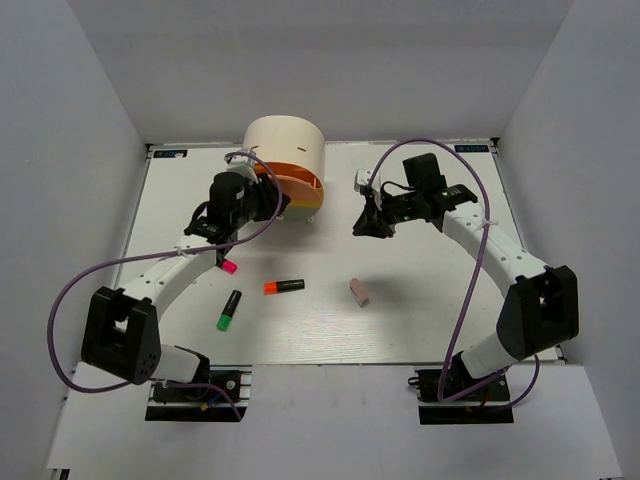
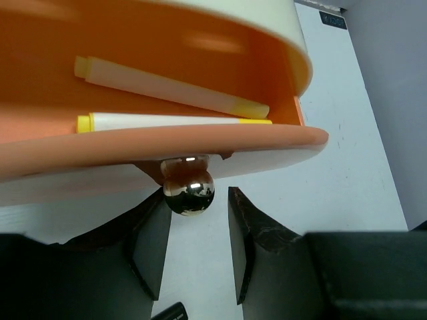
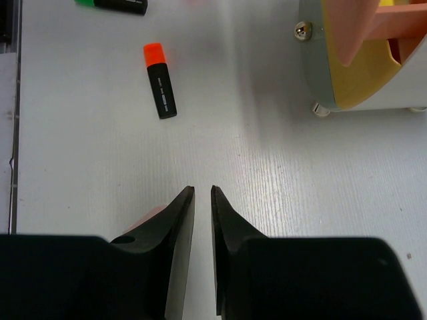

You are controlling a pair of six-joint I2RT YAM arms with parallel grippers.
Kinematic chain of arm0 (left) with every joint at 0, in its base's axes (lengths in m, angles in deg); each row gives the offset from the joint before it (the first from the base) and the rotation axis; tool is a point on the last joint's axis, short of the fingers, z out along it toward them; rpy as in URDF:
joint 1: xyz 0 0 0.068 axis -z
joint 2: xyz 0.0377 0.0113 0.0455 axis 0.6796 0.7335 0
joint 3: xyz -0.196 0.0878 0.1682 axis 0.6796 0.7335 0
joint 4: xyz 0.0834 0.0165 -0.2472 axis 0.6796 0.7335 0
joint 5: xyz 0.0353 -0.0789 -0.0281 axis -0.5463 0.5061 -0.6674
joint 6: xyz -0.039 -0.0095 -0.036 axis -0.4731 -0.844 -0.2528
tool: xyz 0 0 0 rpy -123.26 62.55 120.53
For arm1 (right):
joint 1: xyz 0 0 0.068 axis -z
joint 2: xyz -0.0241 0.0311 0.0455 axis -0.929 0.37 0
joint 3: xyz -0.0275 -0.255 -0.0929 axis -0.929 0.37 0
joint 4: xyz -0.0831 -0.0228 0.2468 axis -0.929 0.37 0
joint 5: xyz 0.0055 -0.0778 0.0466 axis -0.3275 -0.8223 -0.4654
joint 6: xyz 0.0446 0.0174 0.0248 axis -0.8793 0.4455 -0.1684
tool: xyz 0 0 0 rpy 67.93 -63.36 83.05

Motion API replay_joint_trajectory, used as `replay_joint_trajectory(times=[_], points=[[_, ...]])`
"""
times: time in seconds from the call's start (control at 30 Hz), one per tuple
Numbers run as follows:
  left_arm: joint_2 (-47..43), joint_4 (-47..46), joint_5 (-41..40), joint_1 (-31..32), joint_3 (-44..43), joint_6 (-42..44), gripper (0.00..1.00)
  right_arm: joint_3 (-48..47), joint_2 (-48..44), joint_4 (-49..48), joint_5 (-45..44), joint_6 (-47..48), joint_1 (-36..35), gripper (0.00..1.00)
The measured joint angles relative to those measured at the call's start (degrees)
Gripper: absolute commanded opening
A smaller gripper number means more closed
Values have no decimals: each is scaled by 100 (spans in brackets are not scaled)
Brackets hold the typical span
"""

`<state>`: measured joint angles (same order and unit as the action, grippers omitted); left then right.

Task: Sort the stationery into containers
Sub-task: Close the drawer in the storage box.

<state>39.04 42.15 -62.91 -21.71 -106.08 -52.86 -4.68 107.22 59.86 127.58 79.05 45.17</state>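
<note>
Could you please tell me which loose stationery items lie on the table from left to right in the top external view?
From the left: green highlighter → orange-red highlighter → pink eraser. The pink highlighter shares the green one's column, so it is left out.

Bright, even overhead light; soft faint shadows on white table (image 1: 400,330), near glare. Left wrist: orange drawer (image 2: 133,140) smeared, blurred toward 12 o'clock; knob (image 2: 189,190) mirrors sharp highlights. Right wrist: pale glare streak toward 12 o'clock.
</note>
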Motion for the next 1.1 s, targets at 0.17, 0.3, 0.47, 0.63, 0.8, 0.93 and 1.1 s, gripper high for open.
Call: replay_joint_trajectory(times=[0.17, 0.3, 0.47, 0.63, 0.8, 0.93, 1.1], points=[[317, -101, -52, 0, -260, -9, 48, 37, -15, -17, -4, 2, 0, 22], [507, -153, -85, -2, -361, -9, 48, 109, -66, -20, -31, 0, 0, 22], [654, -216, -151, -2, -428, -9, 48, 138, -103, -26, -42, 2, 7, 22], [699, -249, -256, -2, -472, -9, 48, 175, -107, -24, -44, 2, 11, 22], [708, -275, -337, -2, -503, -9, 48, 177, -107, -26, -44, 2, 11, 22], [737, -306, -378, -2, -577, -9, 48, 177, -107, -26, -44, 2, 11, 22], [809, -321, -391, -2, -654, -9, 48, 179, -107, -24, -46, 2, 11, 24]])
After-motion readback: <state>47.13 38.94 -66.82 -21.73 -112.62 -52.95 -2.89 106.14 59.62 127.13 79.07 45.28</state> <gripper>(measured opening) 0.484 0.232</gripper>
